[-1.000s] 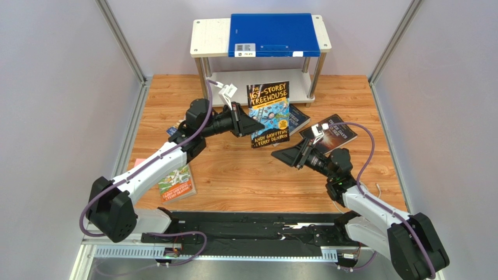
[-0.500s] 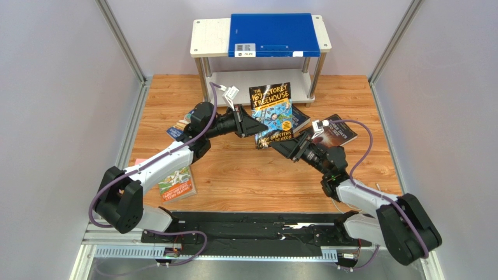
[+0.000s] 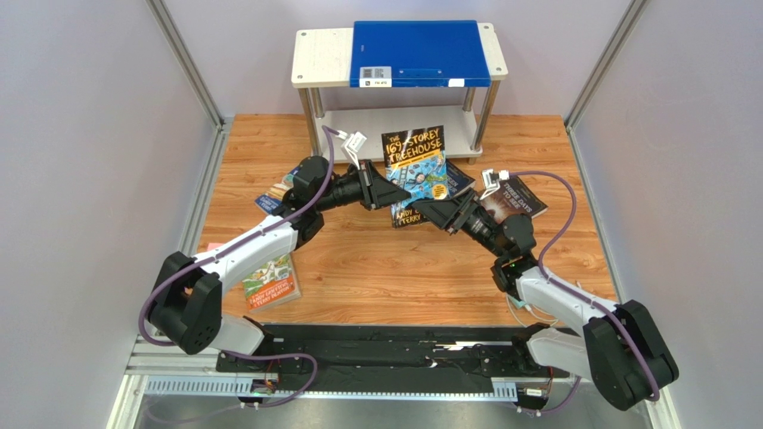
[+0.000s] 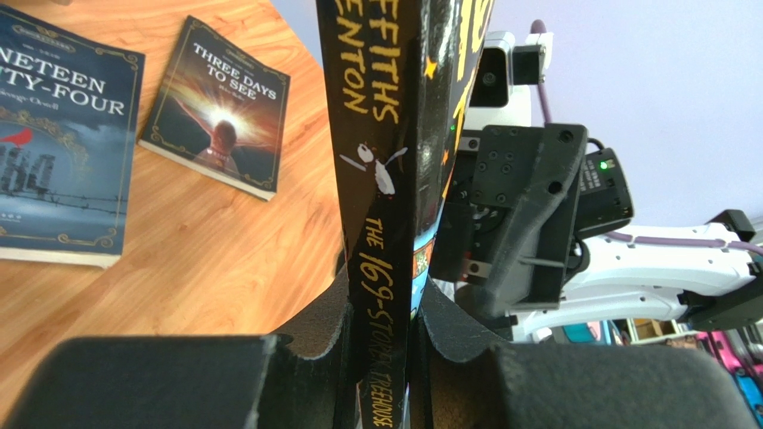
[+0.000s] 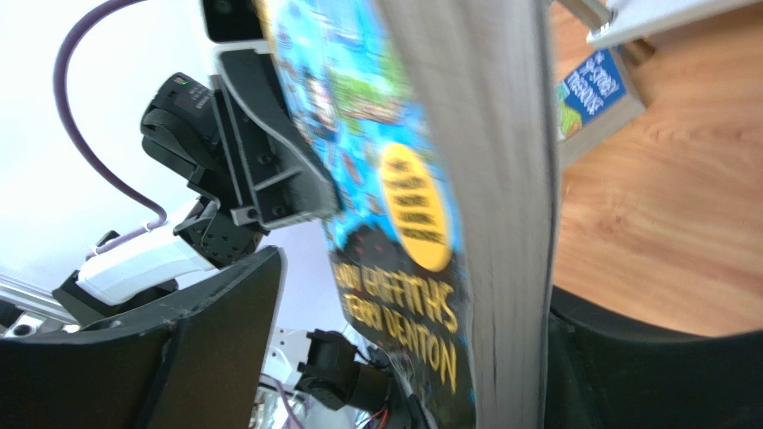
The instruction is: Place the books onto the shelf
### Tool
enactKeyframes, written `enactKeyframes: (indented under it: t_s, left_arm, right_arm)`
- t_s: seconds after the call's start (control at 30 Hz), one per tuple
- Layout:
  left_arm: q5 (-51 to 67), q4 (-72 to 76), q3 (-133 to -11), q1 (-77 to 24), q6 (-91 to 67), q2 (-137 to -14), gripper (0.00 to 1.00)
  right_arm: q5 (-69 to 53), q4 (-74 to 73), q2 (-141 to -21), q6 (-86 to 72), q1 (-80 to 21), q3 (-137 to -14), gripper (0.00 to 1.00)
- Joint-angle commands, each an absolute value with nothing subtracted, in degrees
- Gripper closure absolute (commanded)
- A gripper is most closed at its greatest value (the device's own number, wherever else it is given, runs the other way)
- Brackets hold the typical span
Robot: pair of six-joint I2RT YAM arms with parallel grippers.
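I reckon the thin 169-Storey Treehouse paperback [image 3: 415,161] flexes: left hand [image 4: 383,308] clamps its spine, right hand [image 5: 412,304] straddles it unclenched

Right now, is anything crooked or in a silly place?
Yes. The blue Treehouse book hangs tilted in the air, pinched by the left hand, with the right hand open around its lower part. A big blue folder covers most of the shelf top, where books could go.
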State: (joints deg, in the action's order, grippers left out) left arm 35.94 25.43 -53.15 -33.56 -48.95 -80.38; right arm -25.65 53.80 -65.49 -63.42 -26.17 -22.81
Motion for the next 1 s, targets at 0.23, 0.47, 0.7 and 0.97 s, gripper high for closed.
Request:
enactKeyframes:
  t_s: [0.23, 0.47, 0.7, 0.97]
  left_arm:
    - [35.5, 19.4, -59.0, -33.7, -44.6, -83.7, 0.48]
    - [13.3, -4.5, -60.7, -33.7, -33.4, -71.9, 0.00]
    - [-4.8, -18.4, -59.1, -33.7, -30.6, -57.7, 0.00]
    - [-9.8, -27.2, -61.1, -33.7, -25.7, -51.9, 0.00]
  right_arm:
    - [-32.3, 41.3, -69.3, -60.6, -26.6, -33.3, 1.00]
    - [-30.8, 34.2, -71.5, -54.9, -26.6, -35.5, 1.00]
    - [-30.9, 34.6, -79.8, -54.1, -26.6, -40.9, 1.00]
    - [-30.7, 40.0, -91.8, -56.5, -26.8, -51.1, 1.00]
